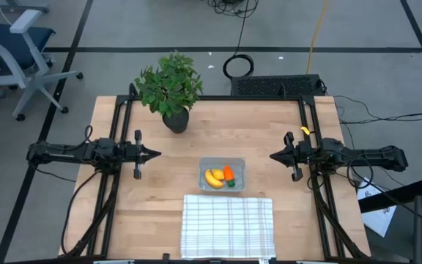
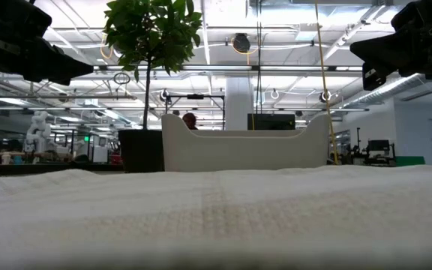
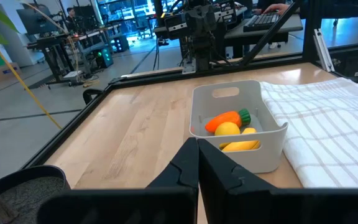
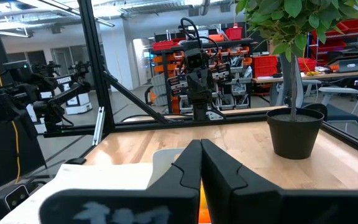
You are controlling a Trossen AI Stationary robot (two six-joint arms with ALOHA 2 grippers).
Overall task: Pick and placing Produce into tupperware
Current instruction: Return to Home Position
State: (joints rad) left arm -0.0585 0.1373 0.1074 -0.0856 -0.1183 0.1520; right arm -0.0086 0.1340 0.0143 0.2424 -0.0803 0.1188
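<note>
The tupperware (image 1: 222, 174) stands on the table's middle, just beyond the checked cloth. Inside it lie the banana (image 1: 214, 177), the carrot (image 1: 228, 174) and, in the left wrist view, the lemon (image 3: 227, 129) between the carrot (image 3: 222, 119) and the banana (image 3: 240, 145). The low view shows the tupperware (image 2: 246, 150) as a pale tub behind the cloth. My left gripper (image 1: 156, 154) hovers shut left of the tub, my right gripper (image 1: 273, 156) hovers shut to its right; each points at the tub and holds nothing.
A white checked cloth (image 1: 228, 226) lies at the table's near edge, in front of the tub. A potted plant (image 1: 171, 92) stands near the far edge, left of centre. Bare wood (image 1: 167, 191) lies between each gripper and the tub.
</note>
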